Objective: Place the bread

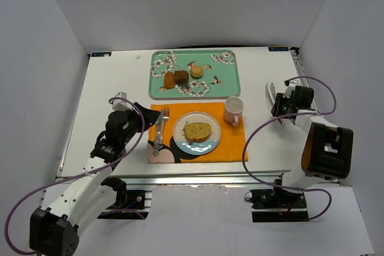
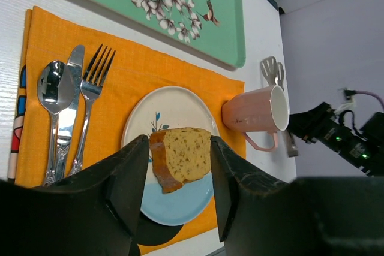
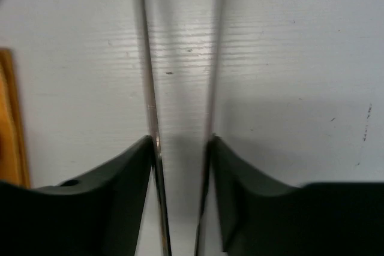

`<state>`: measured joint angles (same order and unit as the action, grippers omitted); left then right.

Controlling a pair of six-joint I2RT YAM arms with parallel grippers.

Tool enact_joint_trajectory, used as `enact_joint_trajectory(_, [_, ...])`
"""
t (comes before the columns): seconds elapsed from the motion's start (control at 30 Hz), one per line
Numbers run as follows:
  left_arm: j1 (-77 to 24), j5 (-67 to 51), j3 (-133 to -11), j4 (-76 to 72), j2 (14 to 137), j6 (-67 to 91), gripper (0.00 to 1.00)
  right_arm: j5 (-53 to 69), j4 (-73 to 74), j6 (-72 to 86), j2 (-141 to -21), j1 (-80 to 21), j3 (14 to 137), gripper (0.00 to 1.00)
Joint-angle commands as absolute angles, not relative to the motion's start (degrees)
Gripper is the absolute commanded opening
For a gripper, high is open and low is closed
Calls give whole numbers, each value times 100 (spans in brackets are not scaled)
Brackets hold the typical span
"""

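Well, left of the plate [image 1: 181, 123] the left gripper [image 1: 151, 124] sits by the fork [image 1: 165, 114], its jaws released and holding nothing. The bread [image 1: 198, 131] lies flat on the middle of the plate, just to the right of those jaws. Its long axis runs across toward the mug [image 1: 233, 110] at the plate's right. Well to the right of the plate, over bare bench [image 1: 258, 82], the right gripper [image 1: 277, 103] has its jaws opening around the tongs [image 1: 271, 92]. The left arm looks the nearer one. With the slice on the plate I'd judge the placing done, and any nudge would fall to that arm.
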<state>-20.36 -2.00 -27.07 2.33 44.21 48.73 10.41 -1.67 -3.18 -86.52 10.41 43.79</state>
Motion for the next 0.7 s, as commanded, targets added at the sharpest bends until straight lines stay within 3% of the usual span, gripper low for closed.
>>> enact_joint_trajectory(0.0, [-2048,-246,-2698,44,4351,4948,55,625,252,-457,-9113,1063,4851,53])
enact_joint_trajectory(0.17, [-2057,-264,-2654,44,4386,5010,60,518,615,-536,-9439,1072,5168,64])
enact_joint_trajectory(0.2, [-2057,-272,-2672,44,4429,5001,60,553,607,-588,-9413,1072,5177,71])
enact_joint_trajectory(0.23, [-2057,-281,-2681,35,4447,4975,60,580,580,-606,-9317,1072,5159,88])
enact_joint_trajectory(0.6, [-2057,-246,-2848,44,4711,4852,61,1563,62,-1406,-7735,1020,5133,90])
enact_joint_trajectory(0.67, [-2057,-229,-2848,35,4728,4843,61,1207,166,-1406,-7638,705,5378,89])
